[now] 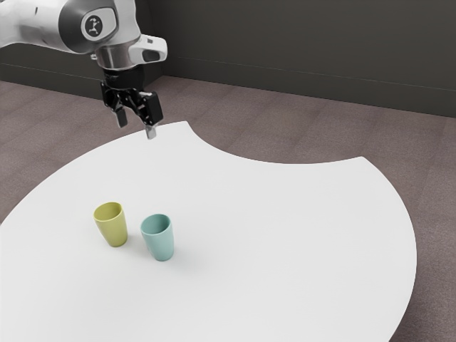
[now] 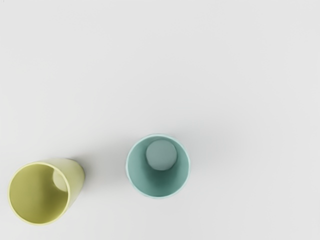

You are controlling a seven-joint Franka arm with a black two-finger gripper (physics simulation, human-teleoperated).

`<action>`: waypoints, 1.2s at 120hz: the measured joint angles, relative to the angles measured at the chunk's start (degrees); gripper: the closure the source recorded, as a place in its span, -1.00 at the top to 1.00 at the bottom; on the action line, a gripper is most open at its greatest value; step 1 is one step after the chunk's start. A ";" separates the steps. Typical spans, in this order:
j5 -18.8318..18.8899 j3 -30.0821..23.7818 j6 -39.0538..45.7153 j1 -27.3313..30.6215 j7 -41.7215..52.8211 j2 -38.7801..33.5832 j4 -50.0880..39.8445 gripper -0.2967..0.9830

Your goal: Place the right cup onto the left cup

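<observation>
Below the black pincer, two tapering cups stand upright, just beside each other.
The pincer's fingers hang apart above the smooth teal cup, round-rimmed and hollow; next comes the glossy yellow-green cup, equally thin-lipped. Under both spreads the plain white tabletop, scooped along one curved edge; past it lie mottled brownish floor and dark, flat wall.
</observation>
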 joint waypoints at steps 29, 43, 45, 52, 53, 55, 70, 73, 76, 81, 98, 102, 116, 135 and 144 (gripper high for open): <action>-0.22 -0.04 1.00 -0.58 0.03 0.43 -1.23 0.54; -1.42 -0.03 2.92 -0.83 0.00 0.64 -3.89 0.54; -1.59 -0.04 3.18 -0.84 -0.05 0.82 -4.18 0.54; -2.03 -0.04 4.29 -0.94 -0.26 1.20 -5.51 0.54; -2.07 -0.04 4.43 -0.96 -0.29 1.22 -5.65 0.54; -2.17 -0.04 4.70 -0.99 -0.36 1.29 -5.97 0.54; -3.14 -0.01 6.63 -1.31 -1.09 1.38 -8.86 0.41; -3.35 -0.01 7.09 -1.36 -1.26 1.38 -9.56 0.37; -3.52 -0.01 7.54 -1.41 -1.45 1.38 -10.21 0.33; -3.76 0.00 8.19 -1.50 -1.84 1.38 -11.08 0.27; -4.19 -0.03 10.95 -1.64 -3.24 1.36 -14.62 0.07; -4.26 -0.04 11.72 -1.64 -3.52 1.38 -15.51 0.04; -4.83 0.05 14.26 -1.52 -4.42 1.94 -17.96 -0.03; -5.74 0.23 17.09 -0.01 -5.38 3.30 -19.54 -0.08; -6.28 0.32 18.28 1.35 -5.76 3.85 -20.31 -0.09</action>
